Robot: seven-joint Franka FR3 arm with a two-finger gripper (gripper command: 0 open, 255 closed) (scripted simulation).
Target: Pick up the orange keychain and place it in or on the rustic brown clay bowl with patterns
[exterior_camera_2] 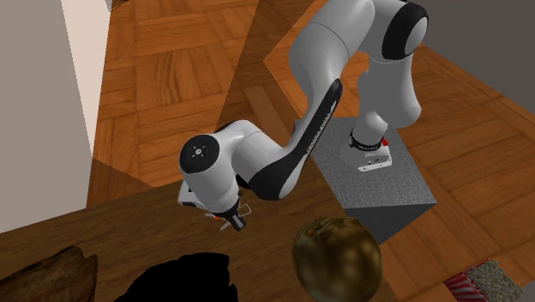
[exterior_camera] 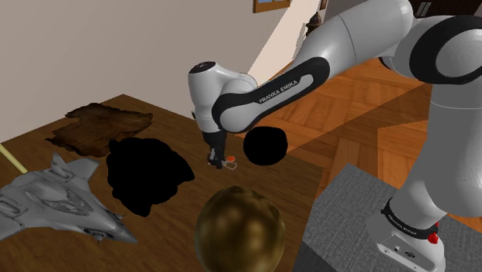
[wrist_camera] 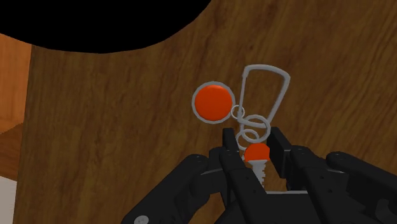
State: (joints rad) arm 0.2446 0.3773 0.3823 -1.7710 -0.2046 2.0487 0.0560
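Home interior. Parquet floor [exterior_camera_2: 171, 69] in warm wood; plain cream wall [exterior_camera: 139, 39] with the corner of a framed picture [exterior_camera: 268, 5]; dark wood-grain surface [wrist_camera: 114, 127], furniture-like, domestic.

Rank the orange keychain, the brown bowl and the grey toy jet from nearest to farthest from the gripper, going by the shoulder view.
1. The orange keychain: right at the gripper.
2. The brown bowl: below the gripper, toward the view's bottom edge.
3. The grey toy jet: far off at the view's lower left.
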